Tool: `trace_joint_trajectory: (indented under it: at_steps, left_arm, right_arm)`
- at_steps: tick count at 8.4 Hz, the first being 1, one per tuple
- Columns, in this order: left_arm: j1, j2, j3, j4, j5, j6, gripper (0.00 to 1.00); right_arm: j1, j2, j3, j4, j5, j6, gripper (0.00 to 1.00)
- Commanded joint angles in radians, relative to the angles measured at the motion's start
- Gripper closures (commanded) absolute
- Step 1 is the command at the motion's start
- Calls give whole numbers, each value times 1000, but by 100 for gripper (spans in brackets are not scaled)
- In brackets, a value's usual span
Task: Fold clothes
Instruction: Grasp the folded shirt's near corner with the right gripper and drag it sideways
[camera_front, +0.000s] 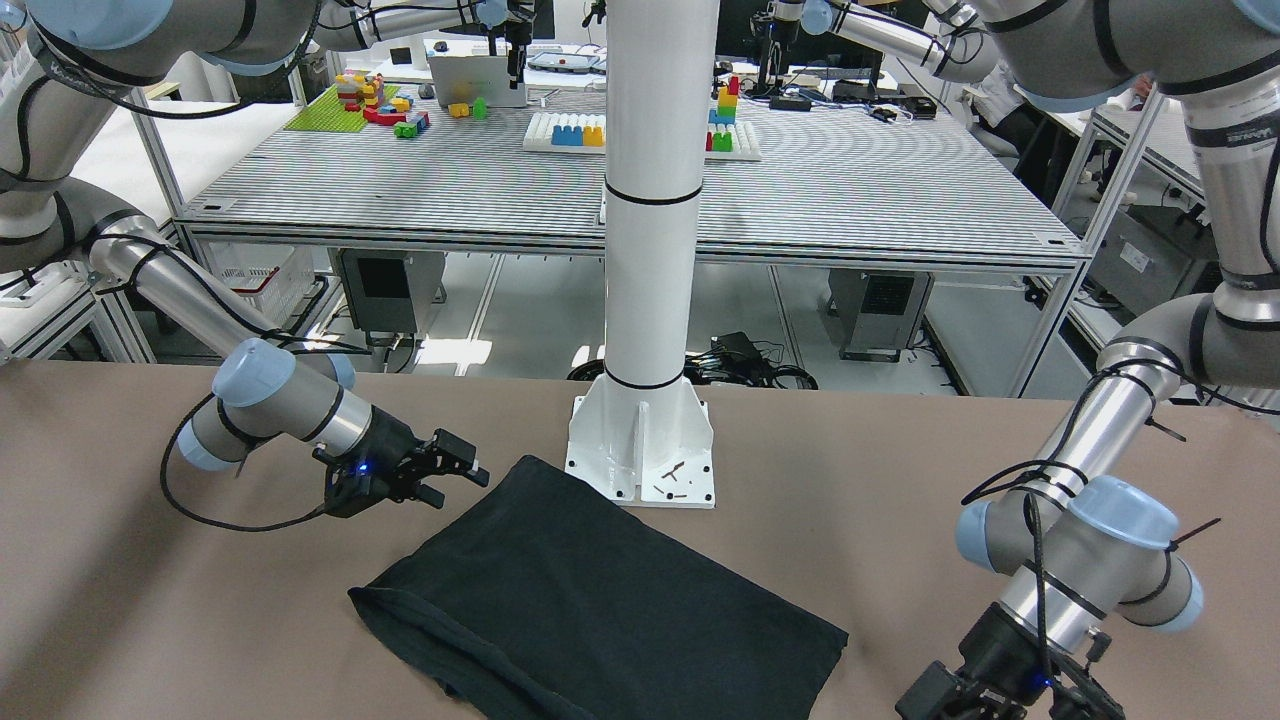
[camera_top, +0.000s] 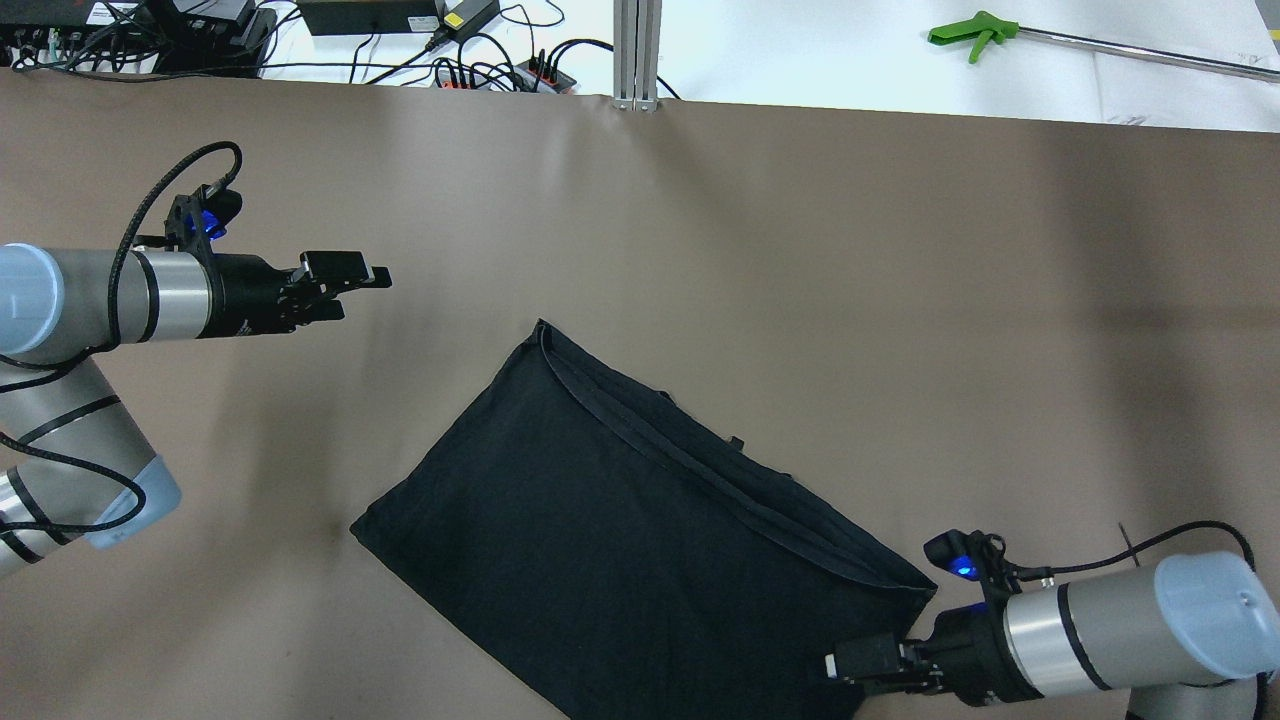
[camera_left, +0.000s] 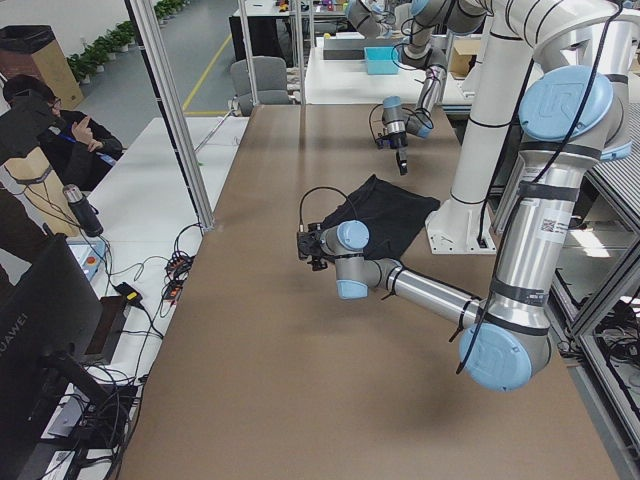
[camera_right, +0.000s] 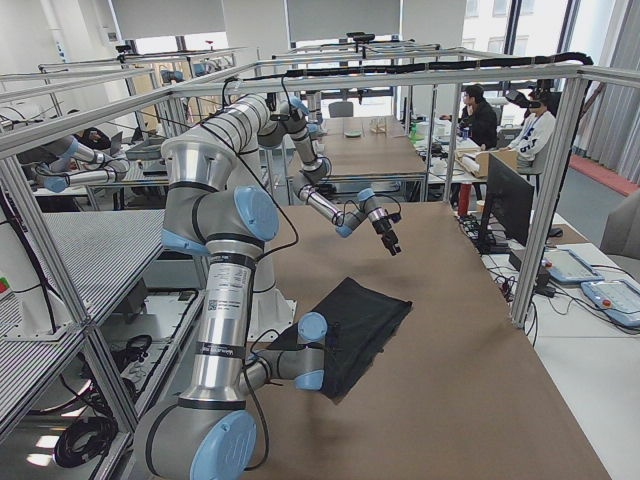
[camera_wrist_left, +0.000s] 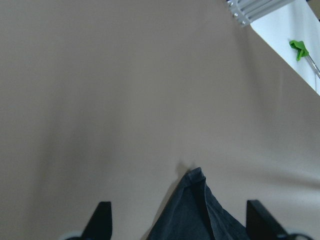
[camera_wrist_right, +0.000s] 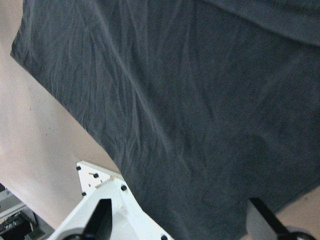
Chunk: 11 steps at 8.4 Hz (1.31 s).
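The clothes, one black garment (camera_top: 640, 520), lie flat and skewed on the brown table, also seen as the garment (camera_front: 600, 600). My left gripper (camera_top: 362, 293) hovers open over bare table, apart from the garment's far corner (camera_wrist_left: 195, 200), which shows low between its fingers (camera_wrist_left: 102, 217). My right gripper (camera_top: 845, 672) is open at the garment's near right corner, close to the pillar side, with nothing held. In the right wrist view the cloth (camera_wrist_right: 190, 100) fills the frame between the spread fingers (camera_wrist_right: 100, 215). In the front view the right gripper (camera_front: 458, 483) sits just left of the cloth; the left gripper (camera_front: 1000, 700) is cut by the bottom edge.
A white pillar stands on a base plate (camera_front: 642, 455) touching the garment's edge by the robot. Cables and power strips (camera_top: 500, 70) and a green-handled tool (camera_top: 975, 35) lie beyond the table's far edge. People sit at desks (camera_left: 50, 130) to the side.
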Motion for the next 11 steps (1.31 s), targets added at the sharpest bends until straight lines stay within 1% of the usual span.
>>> trace_joint_trajectory:
  at_steps: [1, 2, 3, 4, 5, 6, 8, 9, 11]
  left_arm:
    - [88, 128, -156, 47, 10, -101, 6]
    - [156, 186, -237, 101, 45, -104, 6]
    - [259, 228, -279, 133, 164, -106, 6]
    - [354, 231, -263, 138, 277, -106, 6]
    - [425, 224, -237, 138, 376, -106, 6]
    - [448, 222, -226, 138, 401, -106, 6]
    - [447, 233, -215, 138, 397, -104, 6]
    - [447, 254, -223, 138, 395, -104, 6]
    - [451, 254, -201, 138, 398, -104, 6]
  right_arm:
    - [149, -3, -7, -40, 2, -11, 6]
    - [167, -3, -10, -54, -4, -13, 6]
    - [171, -1, -10, -71, -13, -13, 6]
    - [187, 0, -10, -82, -11, -13, 6]
    - [188, 0, -10, -82, -13, -13, 6]
    - [190, 0, -8, -82, -11, -13, 6]
    - [194, 0, -5, -82, -11, -13, 6]
    - [194, 2, -5, -82, -11, -13, 6]
    - [194, 0, -7, -82, -11, -13, 6]
